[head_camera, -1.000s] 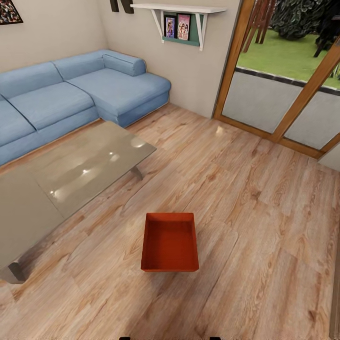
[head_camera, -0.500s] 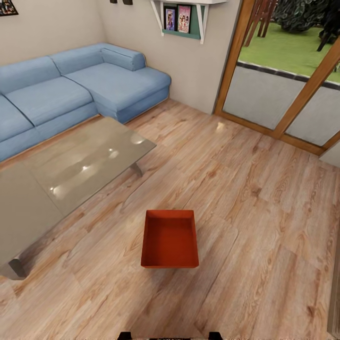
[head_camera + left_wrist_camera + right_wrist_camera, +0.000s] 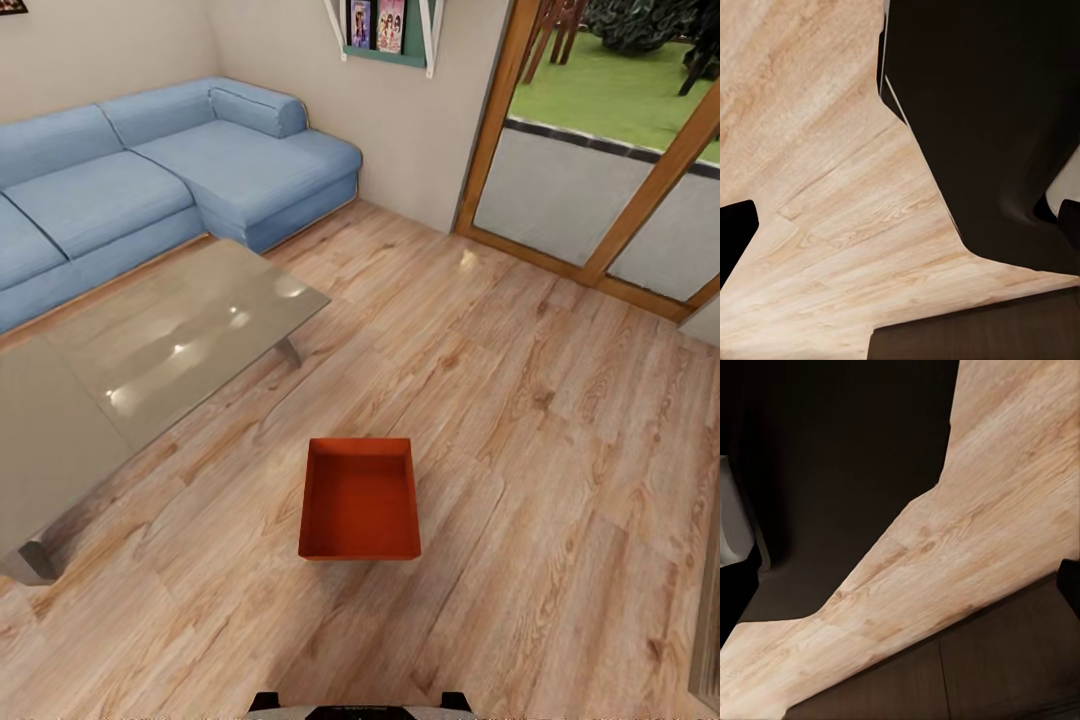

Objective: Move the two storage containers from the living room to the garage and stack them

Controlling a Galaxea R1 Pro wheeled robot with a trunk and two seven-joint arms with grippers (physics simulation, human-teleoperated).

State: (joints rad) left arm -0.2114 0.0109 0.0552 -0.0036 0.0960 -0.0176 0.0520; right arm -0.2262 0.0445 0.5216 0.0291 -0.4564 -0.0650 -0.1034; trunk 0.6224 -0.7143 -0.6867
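One orange-red storage container (image 3: 360, 500) sits open and empty on the light wood plank floor (image 3: 560, 480) of the living room, straight ahead of me in the head view. The second container is out of view. In the left wrist view, my left gripper (image 3: 900, 236) hangs over the planks beside my dark body, its fingertips (image 3: 735, 236) far apart at the picture's edges, nothing between them. My right gripper (image 3: 904, 589) looks the same in the right wrist view: open, fingertips (image 3: 1071, 585) wide, empty.
A glass-topped coffee table (image 3: 150, 370) stands to the container's left, with the blue corner sofa (image 3: 170, 170) behind it. Wood-framed glass doors (image 3: 610, 160) fill the far right, a wall shelf (image 3: 385, 30) hangs between. My base's front edge (image 3: 360, 706) shows lowest in the head view.
The whole head picture has shifted, so the camera moved: sofa and shelf slid upward and more of my base shows. The container lies where it was on the floor.
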